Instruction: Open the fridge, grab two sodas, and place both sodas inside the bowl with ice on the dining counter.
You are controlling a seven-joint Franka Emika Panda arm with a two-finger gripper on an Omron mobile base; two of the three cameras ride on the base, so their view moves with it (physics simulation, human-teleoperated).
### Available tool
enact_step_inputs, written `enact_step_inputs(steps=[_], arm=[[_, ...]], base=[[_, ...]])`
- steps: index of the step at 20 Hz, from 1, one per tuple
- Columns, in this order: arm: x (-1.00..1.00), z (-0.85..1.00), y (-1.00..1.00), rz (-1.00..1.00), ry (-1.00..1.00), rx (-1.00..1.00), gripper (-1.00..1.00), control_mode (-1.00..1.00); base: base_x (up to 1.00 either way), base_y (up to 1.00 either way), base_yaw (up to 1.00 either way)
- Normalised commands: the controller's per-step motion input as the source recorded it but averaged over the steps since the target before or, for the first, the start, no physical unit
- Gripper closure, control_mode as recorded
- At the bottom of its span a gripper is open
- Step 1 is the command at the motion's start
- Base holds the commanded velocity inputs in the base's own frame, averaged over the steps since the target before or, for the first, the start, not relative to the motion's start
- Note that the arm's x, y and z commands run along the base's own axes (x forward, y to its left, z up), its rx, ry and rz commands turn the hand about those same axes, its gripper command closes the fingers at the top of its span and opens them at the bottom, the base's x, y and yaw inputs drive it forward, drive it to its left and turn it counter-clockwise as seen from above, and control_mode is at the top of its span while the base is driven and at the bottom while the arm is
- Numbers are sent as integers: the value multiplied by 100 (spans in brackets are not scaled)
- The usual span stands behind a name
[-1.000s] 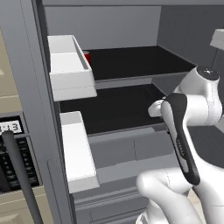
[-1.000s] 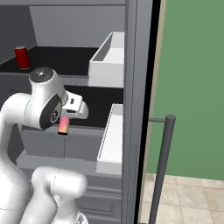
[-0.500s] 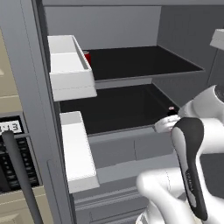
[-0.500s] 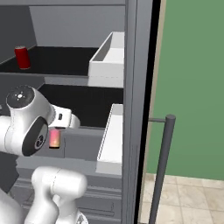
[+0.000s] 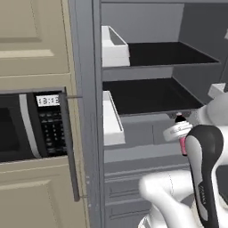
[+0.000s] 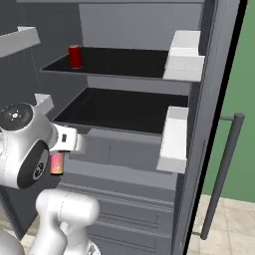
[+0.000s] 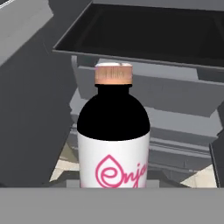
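Left base view: the fridge [image 5: 147,111] stands open, its black shelves bare here, white door bins on the left door. Left of it is a beige cabinet with a built-in microwave [image 5: 26,127]. The arm bends low at the lower right; a bottle [image 5: 181,142] with a dark top and pink-marked label peeks out beside the wrist, below the lower shelf's front edge.

Right base view: a red soda [image 6: 74,56] stands upright on the upper shelf, near its left front. The right door [image 6: 209,124] is swung open, with white bins and a long bar handle [image 6: 223,172]. The gripper [image 6: 57,157] sits in front of the drawers below the lower shelf, with the bottle [image 6: 57,163] hanging under it, upright.

Hand view: the bottle [image 7: 113,140] stands close to the camera: dark body, tan cap, white label with pink script. The fingers are hidden behind the grey band, yet the bottle hangs free in the gripper's grasp, so the jaws are clamped on it. Behind it lie the lower shelf and drawers.
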Motion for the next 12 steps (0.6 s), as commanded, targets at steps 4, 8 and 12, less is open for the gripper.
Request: enact_step_inputs(steps=[4, 8, 12], arm=[[0, 0, 0, 0, 0, 0, 100, 100], [0, 0, 0, 0, 0, 0, 100, 100], [0, 0, 0, 0, 0, 0, 100, 100]], base=[[-28, 31, 46], [-31, 1, 50], [-37, 0, 49]])
